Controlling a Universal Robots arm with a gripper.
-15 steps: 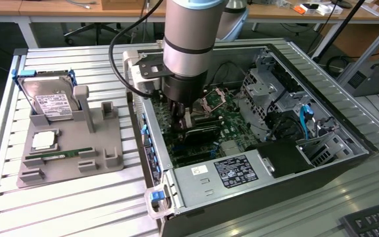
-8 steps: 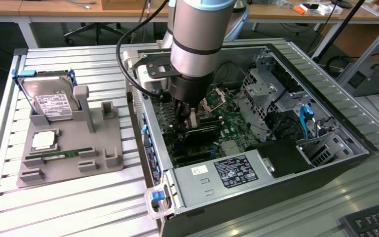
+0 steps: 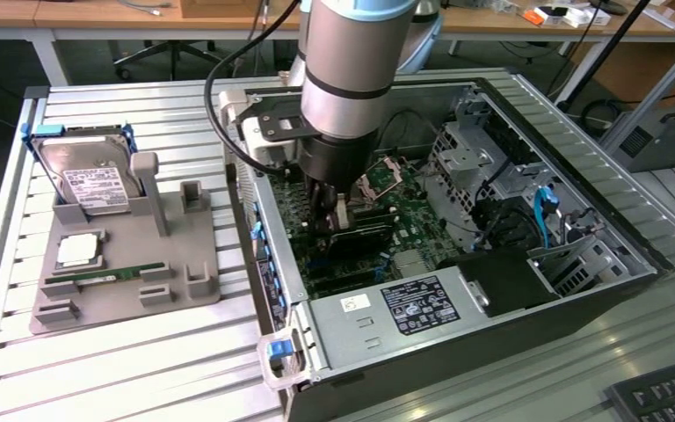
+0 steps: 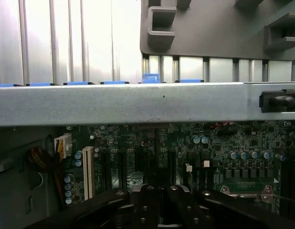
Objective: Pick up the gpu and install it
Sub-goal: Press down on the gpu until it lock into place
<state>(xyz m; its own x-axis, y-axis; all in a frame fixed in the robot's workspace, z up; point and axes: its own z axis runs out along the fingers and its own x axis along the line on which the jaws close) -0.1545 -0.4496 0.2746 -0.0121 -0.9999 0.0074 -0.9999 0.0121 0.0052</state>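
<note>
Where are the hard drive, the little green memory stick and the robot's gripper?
hard drive [image 3: 94,183], exterior view, on its white label.
memory stick [image 3: 105,276], exterior view, middle of the green strip.
gripper [image 3: 335,214], exterior view, at its fingertips inside the computer case.

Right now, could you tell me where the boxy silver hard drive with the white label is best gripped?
Probably near the hard drive's upper end, across its broad front and back faces, coming from above: it stands nearly upright, tilted back, with its lower end seated in the grey plastic holder.

the gpu [image 3: 355,230] stands inside the computer case [image 3: 572,290], parts holder [image 3: 127,264] on the exterior view's left.
</note>
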